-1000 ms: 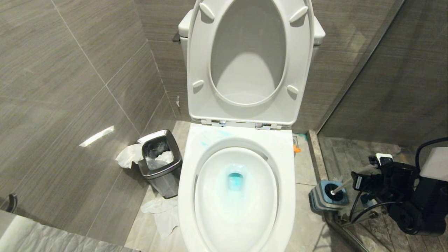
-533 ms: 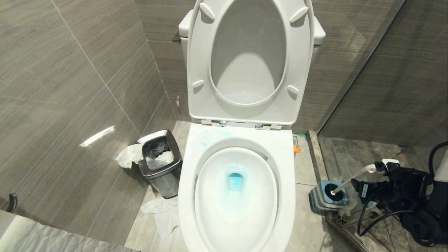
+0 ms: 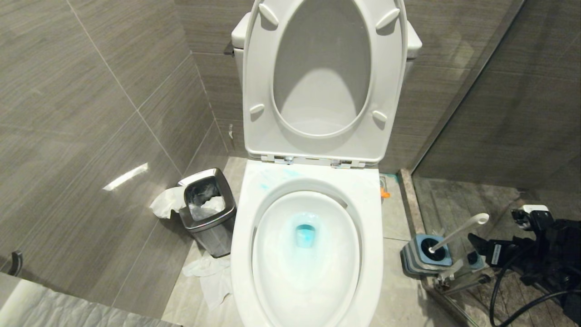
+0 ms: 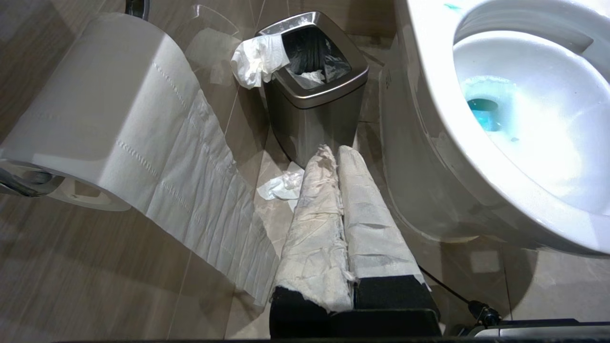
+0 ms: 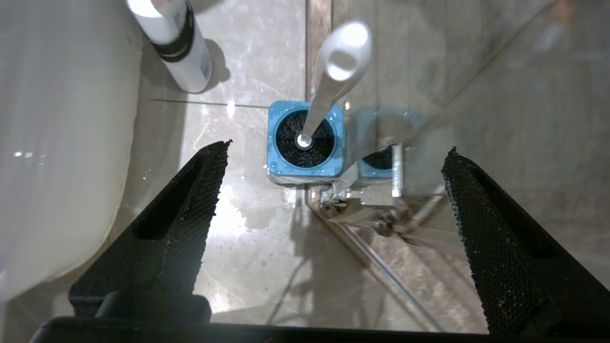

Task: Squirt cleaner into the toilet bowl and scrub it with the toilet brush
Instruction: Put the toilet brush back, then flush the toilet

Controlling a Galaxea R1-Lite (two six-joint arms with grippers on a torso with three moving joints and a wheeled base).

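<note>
Nearby, the wide-open, empty right claw (image 5: 333, 157) faces the toilet brush (image 5: 329, 85) beside a bottle (image 5: 181, 47).

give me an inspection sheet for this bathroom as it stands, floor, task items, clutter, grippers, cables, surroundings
Surface: tiled floor, wet patches near the brush holder.
Job's things: toilet bowl open, cleaner pooled blue at the drain; toilet brush standing in its holder, leaning.
Clutter: steel waste bin with tissue hanging out; crumpled tissue on floor; white bottle beside the bowl.
Grippers: right gripper open, above the brush, holding nothing; left gripper shut, fingers paper-wrapped.
Cables: black cable at right arm.
Surroundings: grey wall tiles, glass partition, toilet roll.
</note>
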